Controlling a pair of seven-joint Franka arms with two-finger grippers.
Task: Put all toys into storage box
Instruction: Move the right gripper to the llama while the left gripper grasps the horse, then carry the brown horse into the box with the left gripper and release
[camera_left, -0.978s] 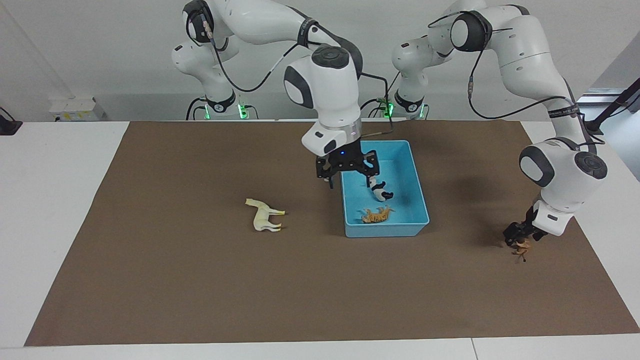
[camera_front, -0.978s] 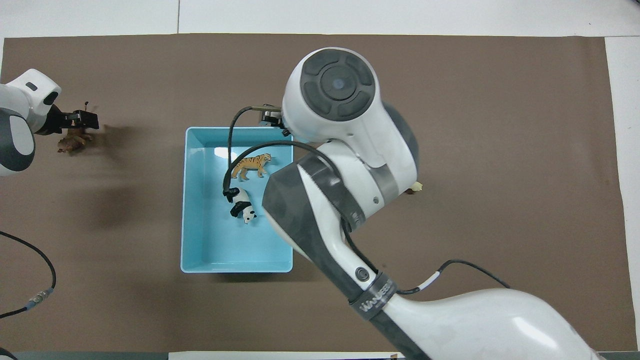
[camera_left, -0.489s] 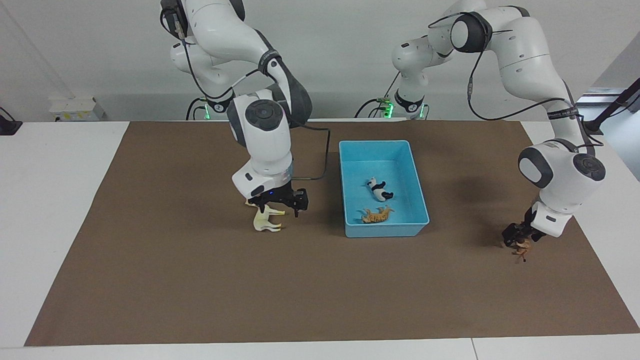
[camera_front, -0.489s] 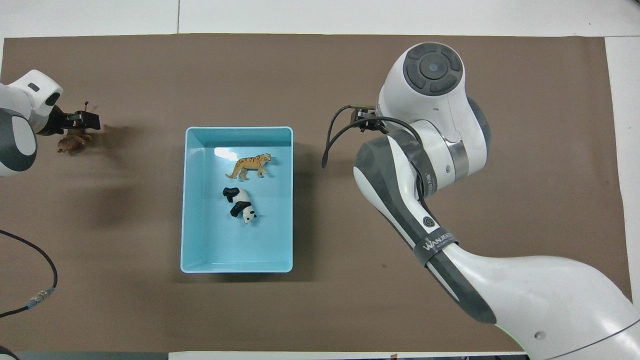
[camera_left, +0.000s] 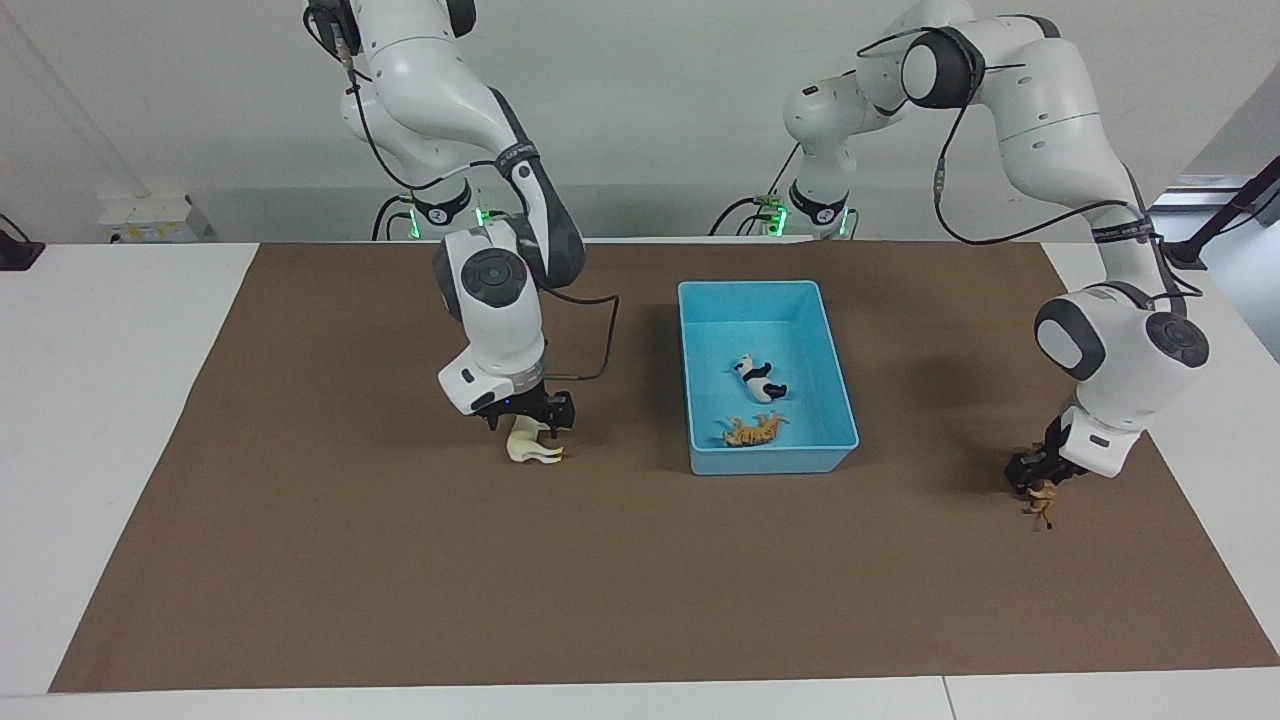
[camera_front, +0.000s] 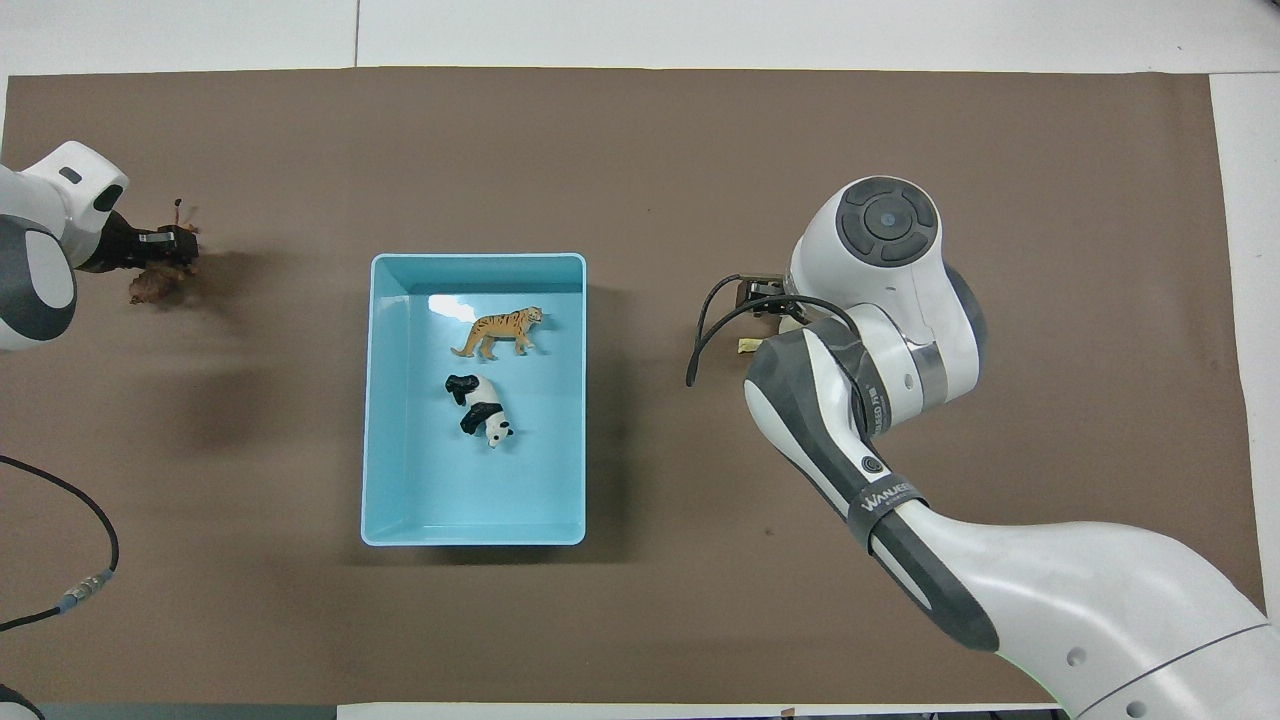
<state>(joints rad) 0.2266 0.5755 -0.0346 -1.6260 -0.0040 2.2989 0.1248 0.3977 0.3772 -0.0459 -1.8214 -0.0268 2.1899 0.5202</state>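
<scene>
Brown mat, white wall

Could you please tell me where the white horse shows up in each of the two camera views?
Facing view: the white horse lies on the brown mat under the right gripper, toward the right arm's end of the table.
Overhead view: only a sliver of the horse shows beside the right arm's wrist.
Shared landmark: the blue box, beside the horse in both.
</scene>
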